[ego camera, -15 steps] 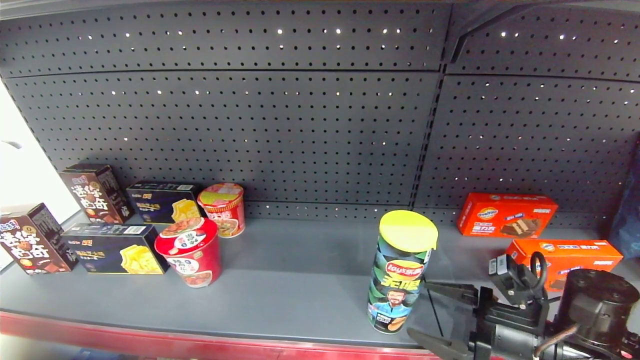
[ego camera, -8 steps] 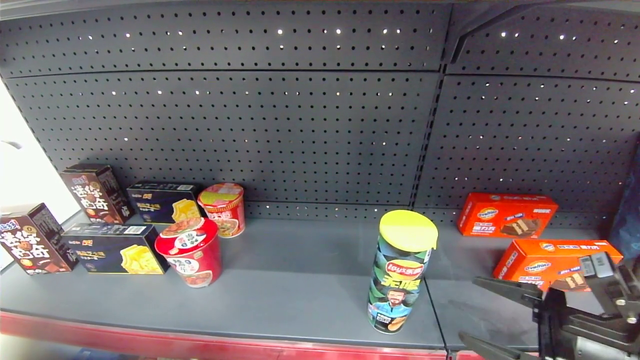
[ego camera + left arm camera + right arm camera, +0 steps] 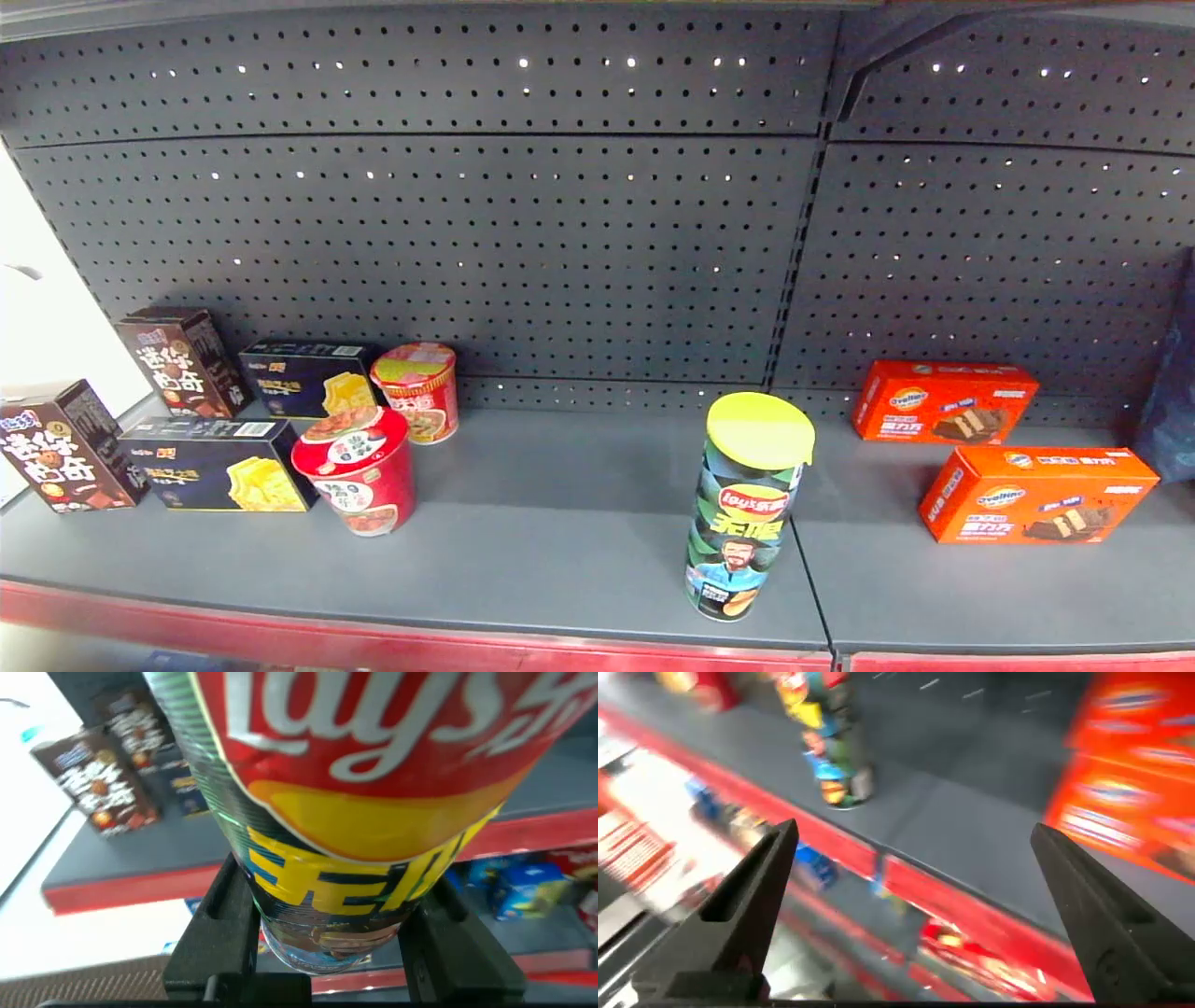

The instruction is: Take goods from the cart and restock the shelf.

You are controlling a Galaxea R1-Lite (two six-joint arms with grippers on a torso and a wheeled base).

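While the right claw point(image 3: 913, 831) hangs wide open and empty over the red front lip of the shelf point(image 3: 560, 551), the held can point(image 3: 374, 784), a tall chip tube, is clamped between the two black fingers of the left claw point(image 3: 332, 929). It is carried out in front of the shelf and has not yet been set down, with brown boxes point(image 3: 98, 779) seen far behind it. Another tube, the standing can point(image 3: 750, 509), is upright near the shelf's front edge, between a red noodle cup point(image 3: 359, 471) well to its left and orange boxes point(image 3: 1036, 493) to its right. The step in hand is judged to be the placing of the held can. It would best be brought in upright over the bare stretch near the standing can, but kept apart from it, since so tall and narrow a tube could be toppled by a light knock. The base should be settled flat on the shelf before the grip is eased. Compared with a second ago, the right claw, then open just beside the standing can, has been drawn away to the right and back off the shelf. The standing can has been left upright in the same spot, and the other goods are unmoved.
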